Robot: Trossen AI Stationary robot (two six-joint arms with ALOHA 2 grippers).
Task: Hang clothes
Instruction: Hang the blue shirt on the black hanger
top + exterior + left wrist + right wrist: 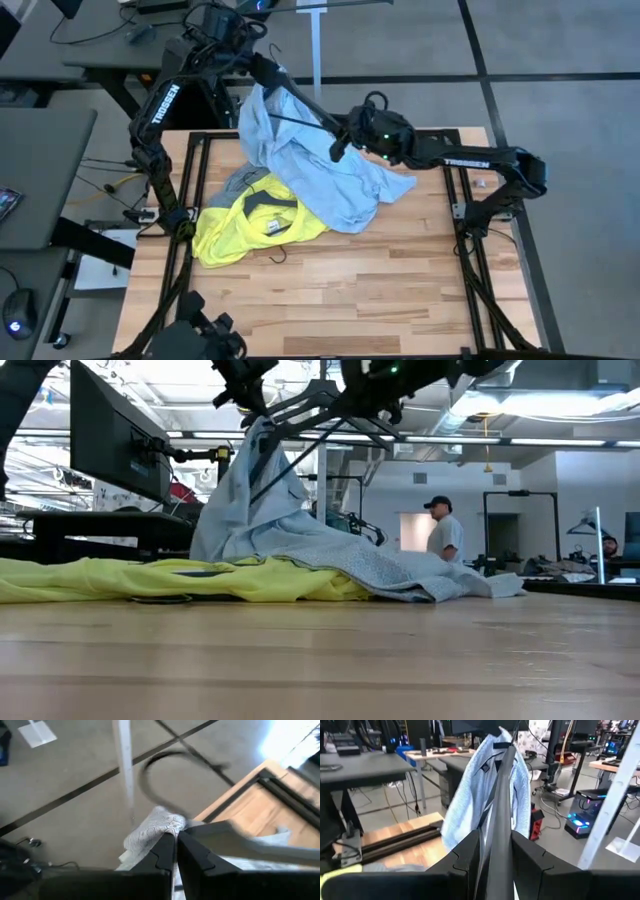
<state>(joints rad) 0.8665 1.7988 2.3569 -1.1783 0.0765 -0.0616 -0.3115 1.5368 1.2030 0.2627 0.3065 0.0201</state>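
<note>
A: Left side first. What is being seen there?

B: The left gripper [262,68] is being held high over the table's far edge. Its fingers [165,852] are being pressed together on a fold of the light-blue shirt [320,165] at its collar end, in the left wrist view, with the hook of a black hanger [165,780] curving just beyond the pinch.

A: And the shirt itself?

B: It is being lifted at that end only. The rest is being left draped down onto the wooden table [400,280], spread toward the right and overlapping the other garments. In the low view it is being seen as a pale peak [262,490] rising from the tabletop.

A: The other clothes?

B: The neon-yellow T-shirt [235,228] is lying flat on the table, left of centre. The grey T-shirt [240,182] is being mostly hidden, a patch showing between the yellow one and the blue shirt.

A: Right side?

B: The right gripper [340,148] is being held above the blue shirt, near the table's far middle. Its fingers [470,855] are being closed on a thin dark bar of the hanger, which is being run up into the raised shirt.

A: Anything behind?

B: A person [443,532] is standing in the room beyond the table.
</note>
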